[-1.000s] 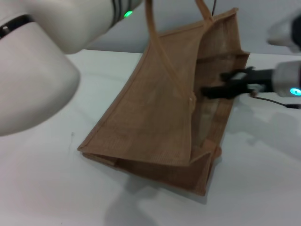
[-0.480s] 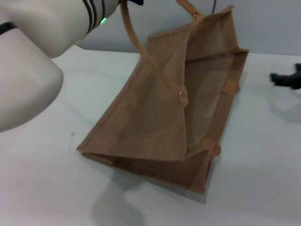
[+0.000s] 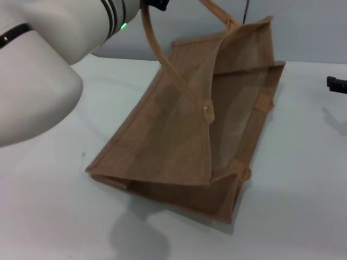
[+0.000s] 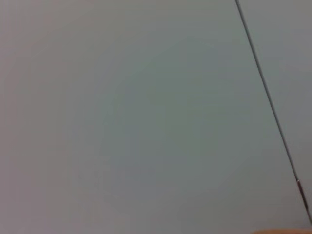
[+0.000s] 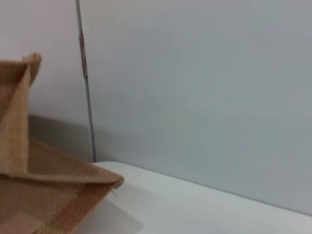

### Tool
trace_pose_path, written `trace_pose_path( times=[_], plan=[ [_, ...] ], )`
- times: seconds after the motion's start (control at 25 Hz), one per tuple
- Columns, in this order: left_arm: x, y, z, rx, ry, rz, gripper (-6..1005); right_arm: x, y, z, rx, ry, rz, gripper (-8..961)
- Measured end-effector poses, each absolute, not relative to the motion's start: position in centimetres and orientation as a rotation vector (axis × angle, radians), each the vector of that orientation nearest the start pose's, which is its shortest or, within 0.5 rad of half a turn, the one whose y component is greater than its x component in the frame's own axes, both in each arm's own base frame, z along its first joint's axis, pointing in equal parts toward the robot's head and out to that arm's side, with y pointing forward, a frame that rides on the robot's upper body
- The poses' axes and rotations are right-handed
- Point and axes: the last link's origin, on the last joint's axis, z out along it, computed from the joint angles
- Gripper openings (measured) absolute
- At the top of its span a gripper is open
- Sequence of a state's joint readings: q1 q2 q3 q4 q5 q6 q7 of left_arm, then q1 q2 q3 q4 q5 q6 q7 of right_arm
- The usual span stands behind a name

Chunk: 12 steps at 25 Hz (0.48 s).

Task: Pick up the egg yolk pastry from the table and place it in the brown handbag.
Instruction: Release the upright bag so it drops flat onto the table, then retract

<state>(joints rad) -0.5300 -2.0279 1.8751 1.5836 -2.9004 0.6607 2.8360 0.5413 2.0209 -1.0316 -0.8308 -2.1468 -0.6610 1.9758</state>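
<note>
White tabletop (image 3: 303, 216) fills the nearest part of my head view, bare in front of the brown handbag (image 3: 179, 146). I see the bag tipped over, its base toward the left on the table and its open mouth facing right. One rope handle (image 3: 162, 59) runs up from the front panel to the left gripper (image 3: 154, 4), which sits at the top edge of the head view and has the handle caught; how far its fingers are parted I cannot tell. My right gripper (image 3: 336, 84) shows only as a dark tip at the right edge, well apart from the bag, its opening not readable. I cannot find the egg yolk pastry in any view. Beyond the bag stands a grey wall (image 5: 204, 87).
</note>
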Motion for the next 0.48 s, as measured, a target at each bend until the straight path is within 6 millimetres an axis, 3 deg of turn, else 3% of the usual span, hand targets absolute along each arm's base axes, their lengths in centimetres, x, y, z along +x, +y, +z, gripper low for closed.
trace_pose_path(
  times=[0.2,0.48],
  plan=[
    [-7.10,40.93,2.15,-1.905,-0.328,-0.225,141,29.52,43.37,5.25,-2.024,0.854,0.160,851],
    [-7.44,41.75,2.47,-1.873,-0.451,-0.321,401,29.36,43.53,5.02,-2.031,0.855,0.159,852]
  ],
)
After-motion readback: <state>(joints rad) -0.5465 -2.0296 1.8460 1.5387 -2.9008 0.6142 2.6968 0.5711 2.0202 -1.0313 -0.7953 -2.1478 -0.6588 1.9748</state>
